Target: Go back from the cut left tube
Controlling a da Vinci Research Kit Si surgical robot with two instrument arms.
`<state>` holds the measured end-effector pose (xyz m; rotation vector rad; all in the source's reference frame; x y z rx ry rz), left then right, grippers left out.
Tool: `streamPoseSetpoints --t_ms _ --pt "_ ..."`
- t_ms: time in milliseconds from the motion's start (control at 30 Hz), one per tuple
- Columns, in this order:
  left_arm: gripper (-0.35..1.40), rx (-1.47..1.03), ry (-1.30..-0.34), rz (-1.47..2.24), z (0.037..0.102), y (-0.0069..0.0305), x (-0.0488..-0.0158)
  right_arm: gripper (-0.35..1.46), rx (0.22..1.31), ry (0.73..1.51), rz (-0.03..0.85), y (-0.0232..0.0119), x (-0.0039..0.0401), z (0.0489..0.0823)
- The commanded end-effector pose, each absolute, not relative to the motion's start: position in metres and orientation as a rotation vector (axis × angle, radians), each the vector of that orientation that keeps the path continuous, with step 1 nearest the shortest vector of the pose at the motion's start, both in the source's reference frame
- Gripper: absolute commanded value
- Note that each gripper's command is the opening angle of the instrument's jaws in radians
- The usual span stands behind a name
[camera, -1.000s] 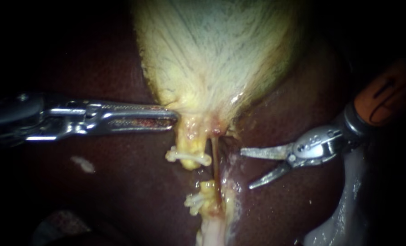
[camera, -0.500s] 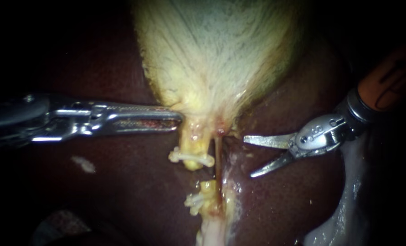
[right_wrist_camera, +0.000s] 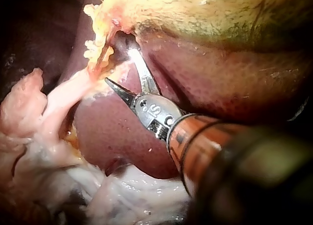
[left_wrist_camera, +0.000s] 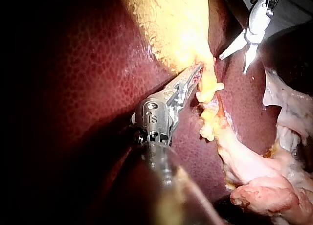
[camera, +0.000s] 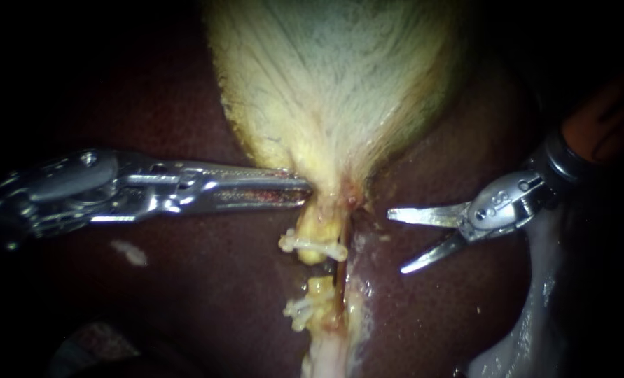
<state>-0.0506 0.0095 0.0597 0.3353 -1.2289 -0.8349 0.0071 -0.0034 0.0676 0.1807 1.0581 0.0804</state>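
The cut left tube shows as two yellow stumps: the upper stump (camera: 315,231) carries a white clip (camera: 312,245), and the lower stump (camera: 319,290) carries another clip (camera: 299,306). Beside them runs a thin reddish tube (camera: 339,280), still whole. My left instrument (camera: 303,189) (left_wrist_camera: 198,73) is shut on the neck of the pale yellow gallbladder (camera: 340,84), just above the upper stump. My right instrument (camera: 396,241) (left_wrist_camera: 234,63) (right_wrist_camera: 118,66) has two pointed blades standing open, off to the right of the tubes and touching nothing.
Dark red liver (camera: 185,280) surrounds the tubes on both sides. A pale strand of tissue (camera: 326,357) runs down from the lower stump. Whitish fatty tissue (camera: 529,329) lies at the lower right, below my right instrument's shaft.
My left instrument has moved right, drawing the gallbladder's neck and the clipped upper stump with it. My right instrument has drawn back to the right and slightly up, blades still open.
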Motion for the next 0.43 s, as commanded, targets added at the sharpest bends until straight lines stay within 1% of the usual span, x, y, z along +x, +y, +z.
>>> streamPoseSetpoints --t_ms 33,433 --pt "-0.35 0.335 -1.229 -0.835 0.0597 0.0094 -0.0506 1.43 0.181 1.058 0.082 -0.0034 0.0071 0.0677" --pt "-0.35 0.336 -1.226 -0.834 0.0598 0.0094 -0.0506 1.43 0.179 1.059 0.076 -0.0034 0.0069 0.0677"
